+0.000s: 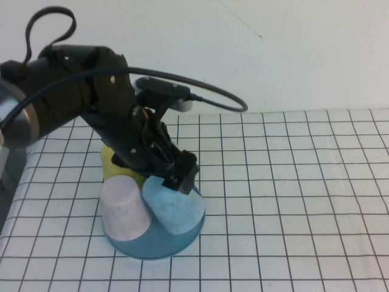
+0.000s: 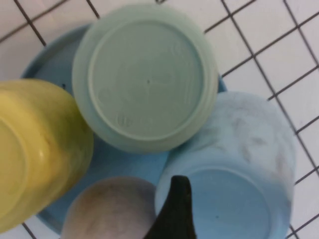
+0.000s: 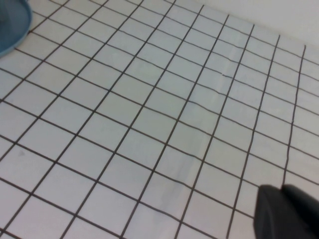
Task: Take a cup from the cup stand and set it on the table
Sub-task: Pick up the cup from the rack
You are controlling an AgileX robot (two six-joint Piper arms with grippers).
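Because the left arm reaches down across the cup stand (image 1: 155, 246), the stand's pegs and the pale green cup (image 2: 145, 77) are hidden in the high view; only the left wrist view shows that cup, upside down between the yellow and light blue cups. The left claw (image 1: 180, 176) hangs spread wide just above the light blue speckled cup (image 1: 174, 208), holding nothing, with one dark fingertip (image 2: 173, 209) overlapping that cup's upturned base. This cup sits inverted and tilted on the stand, beside the pink cup (image 1: 124, 208) and in front of the yellow cup (image 1: 114, 163). Over bare tabletop (image 3: 159, 119), the right claw (image 3: 286, 211) shows only as a dark corner, its fingers closed together and empty.
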